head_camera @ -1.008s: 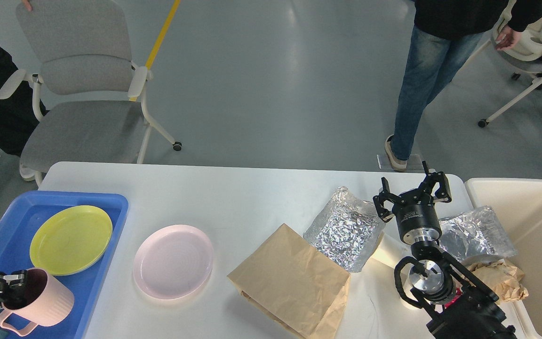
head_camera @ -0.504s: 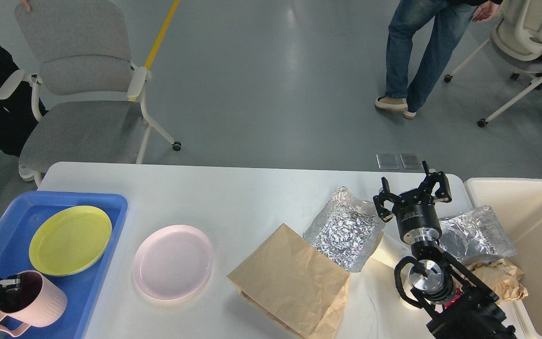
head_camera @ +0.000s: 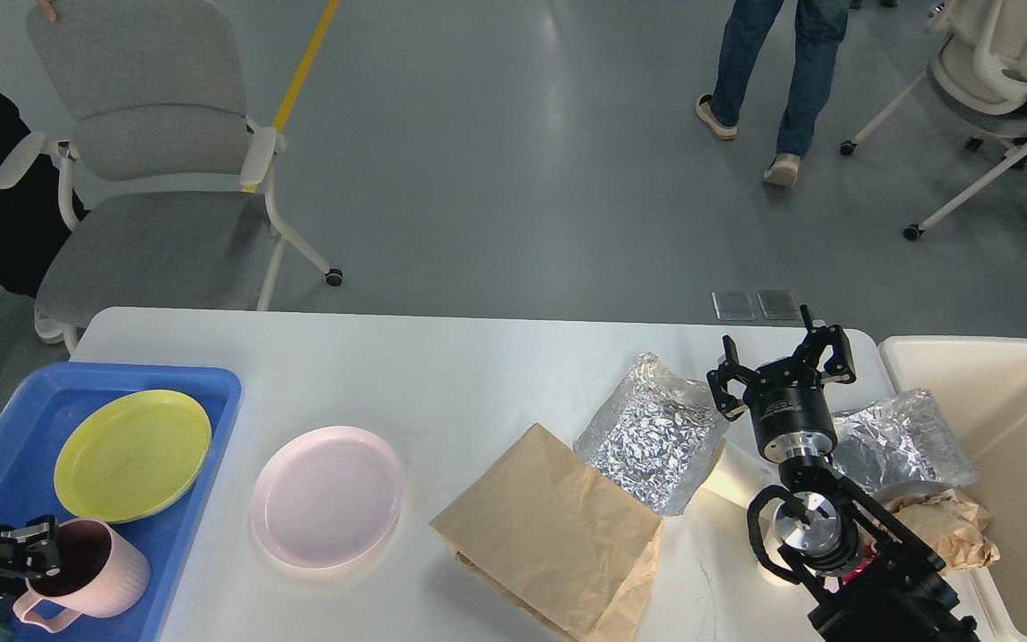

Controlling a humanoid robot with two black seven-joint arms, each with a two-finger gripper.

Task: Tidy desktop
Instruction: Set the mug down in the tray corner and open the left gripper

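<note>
since the earlier frame the pink mug point(head_camera: 94, 571) has shifted a little to the right in the blue tray point(head_camera: 5, 446) at lower left, the left gripper point(head_camera: 36, 557) clamped on its rim. on the desktop point(head_camera: 442, 383), which fills the lower half of the frame, lie two plates, one yellow point(head_camera: 132, 455) and one pink point(head_camera: 326, 495), two foil bags point(head_camera: 656, 432), and a brown paper bag point(head_camera: 554, 530). right of centre, the right gripper point(head_camera: 781, 366) hovers above the desktop near its far edge, fingers apart and empty.
</note>
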